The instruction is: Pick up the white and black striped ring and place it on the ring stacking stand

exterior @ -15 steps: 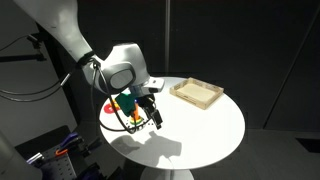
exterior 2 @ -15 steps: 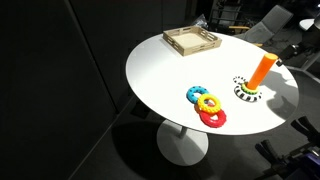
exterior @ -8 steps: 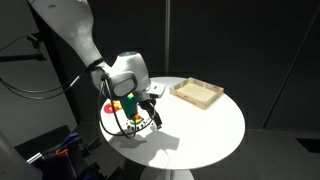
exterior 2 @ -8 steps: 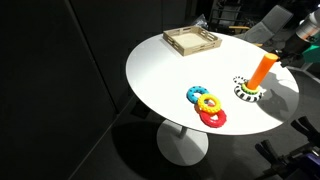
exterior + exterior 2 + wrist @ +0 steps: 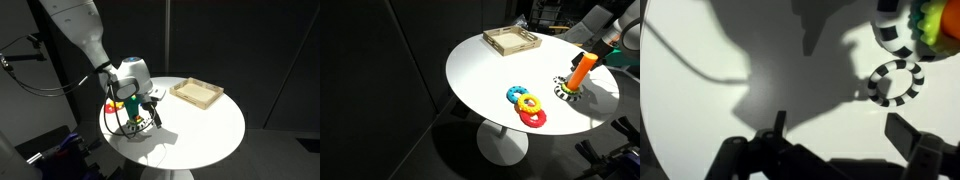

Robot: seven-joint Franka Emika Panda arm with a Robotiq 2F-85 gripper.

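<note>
The white and black striped ring (image 5: 895, 83) lies flat on the white table, ahead of my gripper's right finger. It also shows in an exterior view (image 5: 563, 88) at the foot of the orange peg of the ring stacking stand (image 5: 579, 71). In the wrist view the stand's foot (image 5: 892, 25) sits at the top right edge, with another striped piece on it. My gripper (image 5: 840, 130) is open and empty, a little above the table, close beside the stand (image 5: 150, 112).
A shallow wooden tray (image 5: 197, 93) (image 5: 512, 40) stands at the far side of the round white table (image 5: 490, 75). Blue, yellow and red rings (image 5: 526, 105) lie in a cluster near the table's edge. The arm's cable hangs beside the gripper.
The arm has come lower and closer to the stand, and shows more at the right edge of an exterior view. The ring and stand have stayed in place.
</note>
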